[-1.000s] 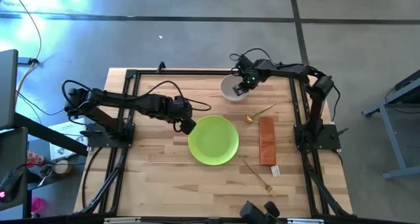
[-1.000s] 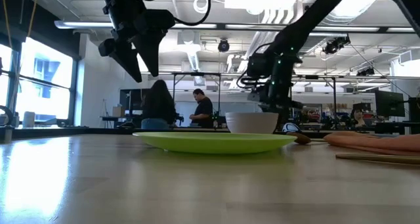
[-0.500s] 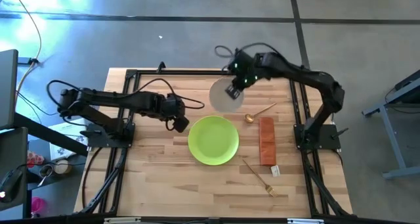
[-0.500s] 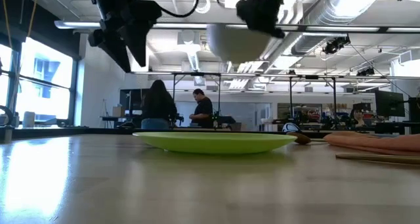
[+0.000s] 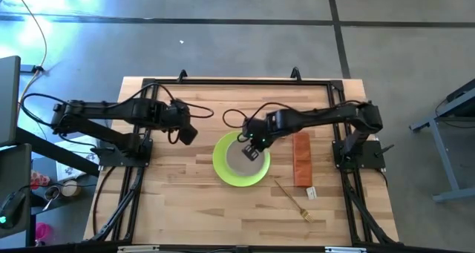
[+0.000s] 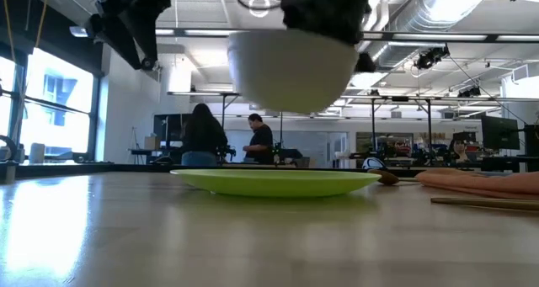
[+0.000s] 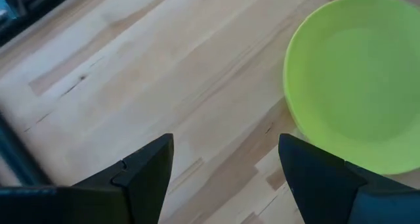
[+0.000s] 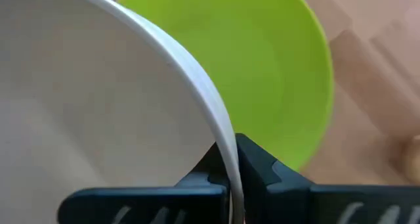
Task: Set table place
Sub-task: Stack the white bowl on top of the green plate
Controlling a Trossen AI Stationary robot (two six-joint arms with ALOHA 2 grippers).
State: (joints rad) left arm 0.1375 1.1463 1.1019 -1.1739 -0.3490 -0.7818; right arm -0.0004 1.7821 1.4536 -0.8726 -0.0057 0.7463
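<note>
High view: right arm apparently hides spoon; fork [image 5: 291, 198] faint.

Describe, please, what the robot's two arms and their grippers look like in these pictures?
Both arms are dark, nearly black, built of slim jointed segments, with loose black cables looping along them. The left gripper ends in two flat, wedge-shaped matte black fingers. The right gripper has similar black angular fingers. No markings are legible.

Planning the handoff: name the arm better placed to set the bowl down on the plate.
Right. The right gripper pinches the white bowl by its rim, above the green plate; the left gripper is open, off to the side.
</note>
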